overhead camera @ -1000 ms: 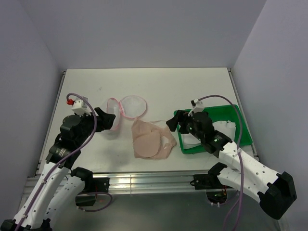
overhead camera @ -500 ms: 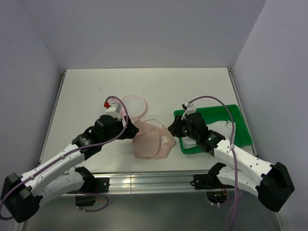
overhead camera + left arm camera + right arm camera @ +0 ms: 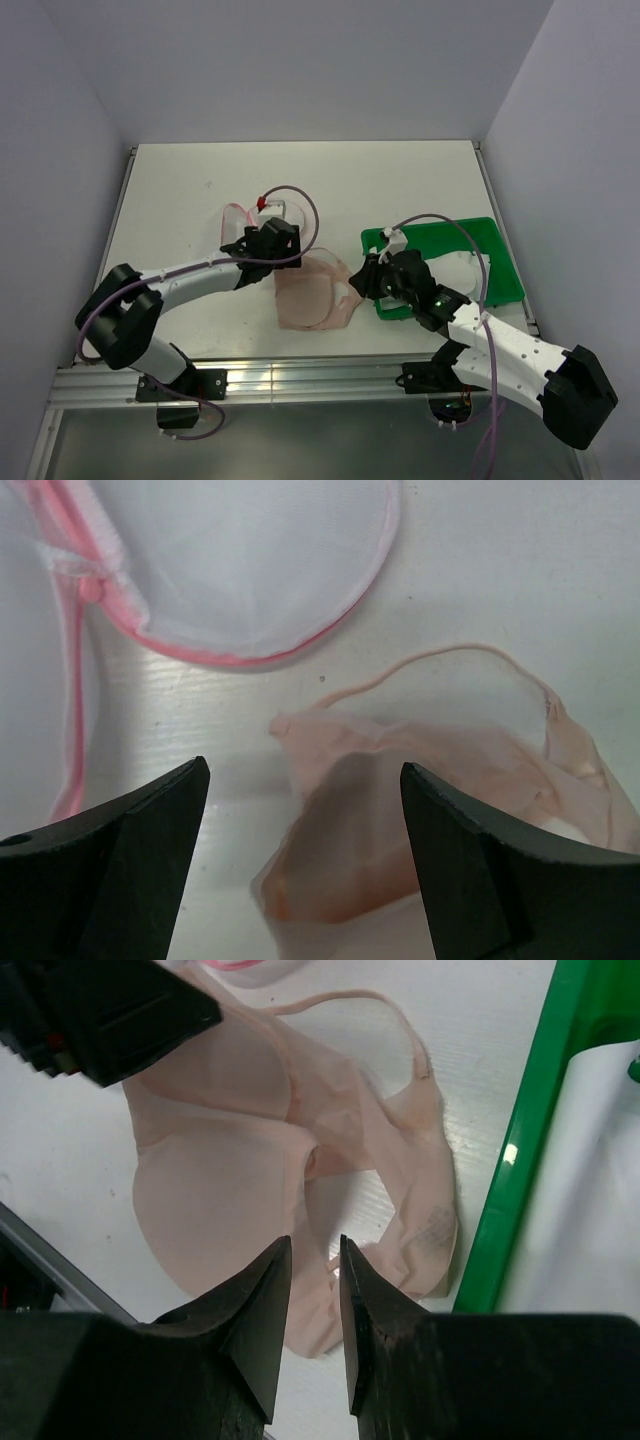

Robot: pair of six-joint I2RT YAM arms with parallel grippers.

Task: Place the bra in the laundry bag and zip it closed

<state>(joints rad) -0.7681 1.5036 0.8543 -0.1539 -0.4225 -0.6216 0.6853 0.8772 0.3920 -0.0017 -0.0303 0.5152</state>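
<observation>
The pale peach bra (image 3: 312, 298) lies flat on the table's near middle. The laundry bag (image 3: 234, 214) lies open just behind it, partly hidden by my left arm; its white mesh half with pink trim (image 3: 250, 570) fills the top of the left wrist view. My left gripper (image 3: 272, 246) hovers open over the bra's upper left corner (image 3: 345, 850), its jaws wide apart on either side of the fabric. My right gripper (image 3: 364, 281) sits at the bra's right edge. Its jaws (image 3: 314, 1244) stand nearly together with nothing between them.
A green plastic tray (image 3: 448, 229) with white cloth (image 3: 462, 270) in it stands right of the bra, its rim (image 3: 530, 1130) close beside my right fingers. My left gripper's black body (image 3: 100, 1010) shows over the bra's far side in the right wrist view.
My left arm swung right from the table's left side to the bra's upper left corner, staying open. My right gripper moved down at the bra's right edge and its jaws narrowed.
</observation>
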